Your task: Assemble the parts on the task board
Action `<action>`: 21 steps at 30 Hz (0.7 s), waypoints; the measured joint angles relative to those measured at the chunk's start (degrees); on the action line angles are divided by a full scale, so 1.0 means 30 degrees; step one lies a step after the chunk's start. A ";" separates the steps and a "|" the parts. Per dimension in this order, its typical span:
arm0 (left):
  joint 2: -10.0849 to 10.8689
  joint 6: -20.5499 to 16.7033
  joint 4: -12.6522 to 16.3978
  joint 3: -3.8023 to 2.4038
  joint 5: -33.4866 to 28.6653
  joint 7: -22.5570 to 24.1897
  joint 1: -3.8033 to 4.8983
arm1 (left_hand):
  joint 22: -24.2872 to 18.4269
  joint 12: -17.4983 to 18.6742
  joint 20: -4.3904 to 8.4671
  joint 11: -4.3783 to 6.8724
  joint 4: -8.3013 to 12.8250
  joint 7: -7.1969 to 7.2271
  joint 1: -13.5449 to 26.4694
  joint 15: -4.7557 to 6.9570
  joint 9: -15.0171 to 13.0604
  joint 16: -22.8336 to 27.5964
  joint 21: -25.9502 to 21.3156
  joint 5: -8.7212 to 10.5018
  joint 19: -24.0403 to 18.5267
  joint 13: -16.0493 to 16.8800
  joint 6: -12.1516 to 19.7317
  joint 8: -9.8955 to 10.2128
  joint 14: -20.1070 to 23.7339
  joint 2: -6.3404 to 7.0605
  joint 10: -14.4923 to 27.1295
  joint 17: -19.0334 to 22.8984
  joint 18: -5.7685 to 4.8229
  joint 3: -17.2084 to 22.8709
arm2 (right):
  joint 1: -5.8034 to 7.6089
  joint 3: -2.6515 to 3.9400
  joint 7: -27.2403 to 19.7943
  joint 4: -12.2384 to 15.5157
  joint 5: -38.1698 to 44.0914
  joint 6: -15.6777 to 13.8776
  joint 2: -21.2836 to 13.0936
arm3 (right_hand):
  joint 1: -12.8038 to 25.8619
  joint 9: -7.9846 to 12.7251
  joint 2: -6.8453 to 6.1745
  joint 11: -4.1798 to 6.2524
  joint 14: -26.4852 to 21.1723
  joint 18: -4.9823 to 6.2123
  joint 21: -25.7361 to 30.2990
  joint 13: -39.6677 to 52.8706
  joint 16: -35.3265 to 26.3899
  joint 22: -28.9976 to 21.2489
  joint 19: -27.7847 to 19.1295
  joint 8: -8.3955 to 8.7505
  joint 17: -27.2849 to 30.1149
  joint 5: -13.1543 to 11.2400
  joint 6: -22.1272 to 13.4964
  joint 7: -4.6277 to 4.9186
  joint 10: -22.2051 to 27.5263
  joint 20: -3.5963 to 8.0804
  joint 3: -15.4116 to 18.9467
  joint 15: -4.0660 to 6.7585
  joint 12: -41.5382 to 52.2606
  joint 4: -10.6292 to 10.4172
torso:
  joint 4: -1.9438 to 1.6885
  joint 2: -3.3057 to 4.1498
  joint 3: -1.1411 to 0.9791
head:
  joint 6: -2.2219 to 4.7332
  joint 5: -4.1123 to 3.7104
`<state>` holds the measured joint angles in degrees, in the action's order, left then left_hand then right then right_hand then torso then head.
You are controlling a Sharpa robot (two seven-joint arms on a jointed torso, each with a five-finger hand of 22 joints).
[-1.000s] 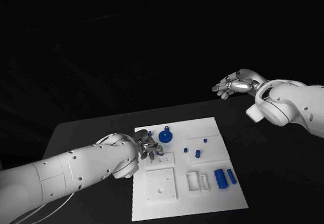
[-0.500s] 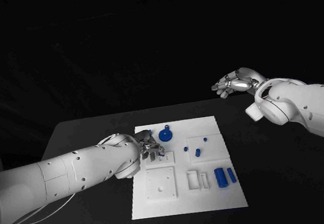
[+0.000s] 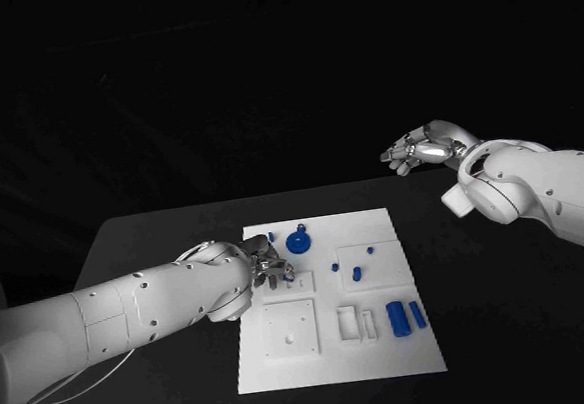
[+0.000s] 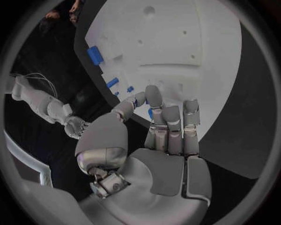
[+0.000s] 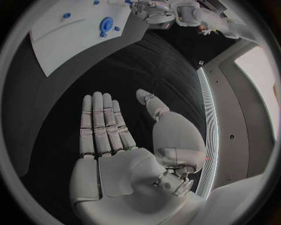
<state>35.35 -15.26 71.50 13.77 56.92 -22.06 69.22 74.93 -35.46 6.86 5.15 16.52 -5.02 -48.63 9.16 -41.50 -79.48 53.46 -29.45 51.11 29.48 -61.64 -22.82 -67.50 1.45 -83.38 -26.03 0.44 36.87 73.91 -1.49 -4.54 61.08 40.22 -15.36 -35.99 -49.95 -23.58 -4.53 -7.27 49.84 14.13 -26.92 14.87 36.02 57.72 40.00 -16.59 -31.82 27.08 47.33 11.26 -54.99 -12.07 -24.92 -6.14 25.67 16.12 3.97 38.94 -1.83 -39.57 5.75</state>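
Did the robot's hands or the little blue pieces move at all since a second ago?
Almost nothing changed. The left hand stays over the task board at its left edge with no clear shift. The right hand stays raised off the table, fingers apart, holding nothing. The round blue part and the two blue cylinders lie where they were. Nothing was picked up or let go.

Two smooth white arms (image 3: 118,311) (small dark screw holes), silver jointed hands (image 4: 146,140), thin pale cables
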 measured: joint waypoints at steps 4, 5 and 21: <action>-0.0096 0.0001 -0.0244 0.0000 0.0040 -0.0016 -0.0079 | -0.0001 -0.0091 0.0000 0.0000 0.0000 0.0000 -0.0001 0.0008 0.0000 -0.0132 0.0074 -0.0007 0.0000 0.0047 0.0000 0.0000 -0.0008 0.0001 0.0000 0.0001 0.0000 0.0000 | 0.0001 0.0000 0.0000 -0.0014 0.0011 0.0005 0.0013 | 0.0000 0.0000 0.0000 0.0000 0.0000 0.0000 0.0000 -0.0027 0.0001 0.0006 0.0000 -0.0070 -0.0001 0.0000 0.0000 0.0000 0.0000 0.0000 0.0000 0.0001 0.0000 0.0000 | -0.0002 0.0002 0.0002 | -0.0013 0.0004; -0.0125 0.0001 -0.0298 0.0000 0.0049 -0.0018 -0.0095 | -0.0001 -0.0091 0.0000 0.0000 0.0000 0.0000 -0.0001 0.0009 0.0000 -0.0132 0.0074 -0.0082 0.0000 0.0051 0.0000 0.0000 -0.0009 0.0001 0.0000 0.0001 0.0001 0.0000 | 0.0001 0.0000 0.0000 -0.0013 0.0015 0.0006 0.0014 | 0.0000 -0.0001 0.0000 0.0000 0.0000 0.0001 0.0000 -0.0040 0.0001 0.0006 0.0000 -0.0070 -0.0001 0.0000 0.0001 0.0000 0.0000 0.0001 0.0000 0.0001 0.0000 0.0000 | -0.0002 0.0002 0.0002 | -0.0013 0.0011; -0.0309 0.0021 -0.0706 0.0000 0.0132 -0.0026 -0.0368 | -0.0004 -0.0293 -0.0010 -0.0009 0.0057 0.0000 0.0095 0.0021 0.0000 -0.0209 0.0147 -0.0186 0.0008 0.0119 0.0000 0.0000 -0.0020 -0.0094 -0.0002 0.0004 0.0001 0.0048 | 0.0001 0.0000 0.0001 -0.0007 0.0058 0.0028 0.0038 | 0.0000 0.0015 0.0000 0.0000 -0.0067 -0.0001 -0.0004 -0.0081 0.0006 0.0025 0.0001 -0.0069 0.0016 -0.0001 0.0001 -0.0001 0.0000 0.0002 0.0000 -0.0064 0.0000 0.0000 | 0.0004 0.0007 0.0009 | -0.0117 0.0042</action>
<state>34.42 -15.20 69.38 13.77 57.32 -22.14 68.12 74.91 -36.34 6.83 5.13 16.70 -5.02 -48.35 9.23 -41.50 -80.10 53.90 -30.01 51.13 29.84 -61.64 -22.82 -67.56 1.17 -83.39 -26.02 0.44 37.01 73.91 -1.49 -4.54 61.06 40.39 -15.27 -35.87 -49.95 -23.53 -4.53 -7.27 49.63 14.13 -26.94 14.63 36.04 57.79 40.01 -16.79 -31.77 27.08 47.33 11.26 -54.99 -12.06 -24.92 -6.33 25.67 16.12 3.98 38.96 -1.81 -39.92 5.88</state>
